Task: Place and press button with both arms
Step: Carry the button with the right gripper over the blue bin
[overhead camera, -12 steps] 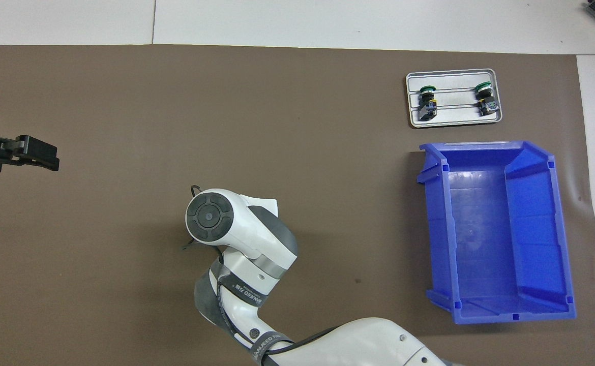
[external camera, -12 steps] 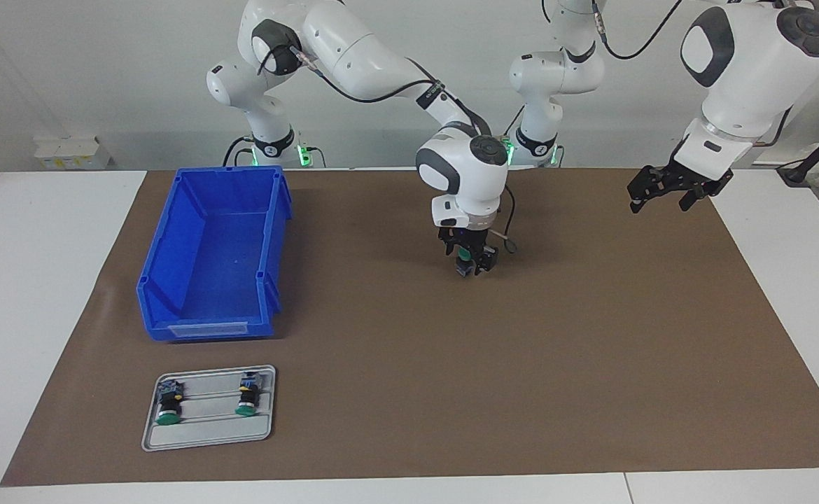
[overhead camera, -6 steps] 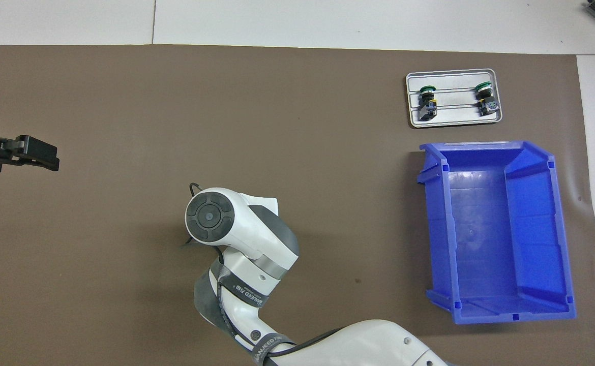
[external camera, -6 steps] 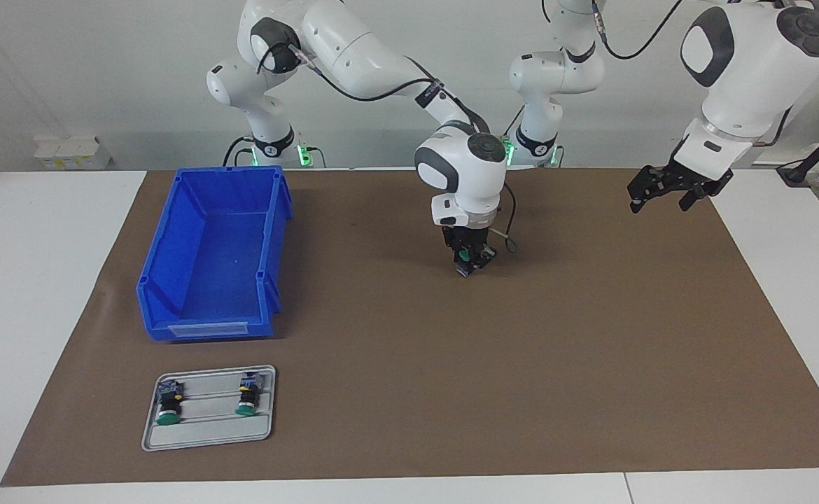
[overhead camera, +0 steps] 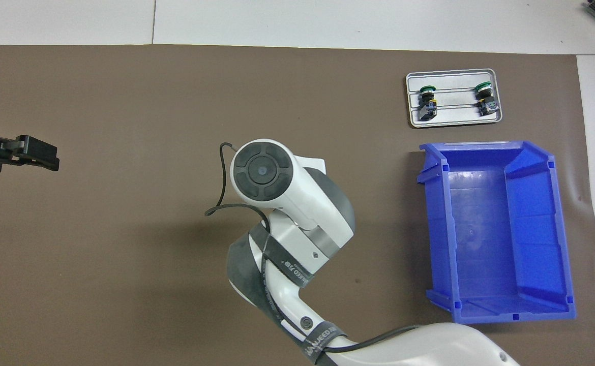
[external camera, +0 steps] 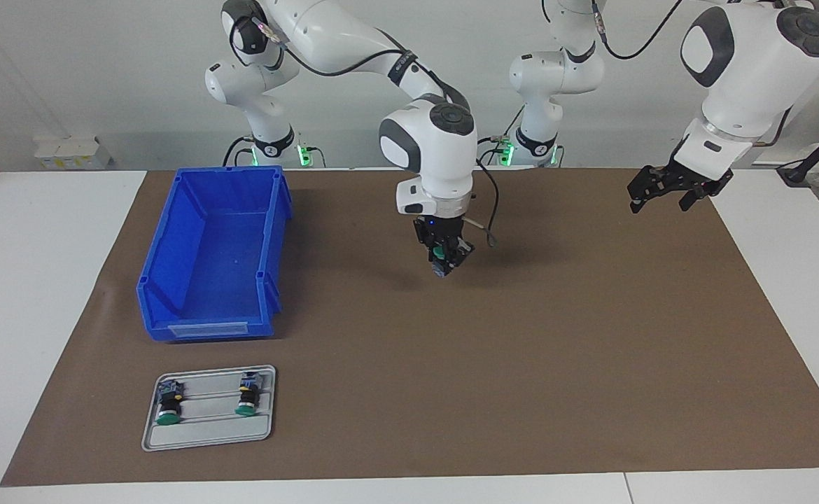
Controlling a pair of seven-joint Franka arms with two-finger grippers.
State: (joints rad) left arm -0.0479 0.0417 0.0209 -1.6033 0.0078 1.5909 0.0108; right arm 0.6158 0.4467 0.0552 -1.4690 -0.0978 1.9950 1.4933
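My right gripper (external camera: 444,264) hangs over the middle of the brown mat (external camera: 591,336), shut on a button (external camera: 439,252) whose green cap shows between the fingers. In the overhead view the right arm's wrist (overhead camera: 262,170) hides both that gripper and the button. My left gripper (external camera: 663,195) waits open in the air over the mat's edge at the left arm's end, and its fingers (overhead camera: 35,151) hold nothing.
A blue bin (external camera: 203,329) (overhead camera: 437,229) stands on the mat toward the right arm's end. Farther from the robots lies a grey tray (external camera: 206,434) (overhead camera: 453,118) with two more green-capped buttons (external camera: 168,409) (external camera: 247,401) on it.
The right gripper has closed on the button, risen off the mat with it and shifted toward the bin. The left arm has stayed still.
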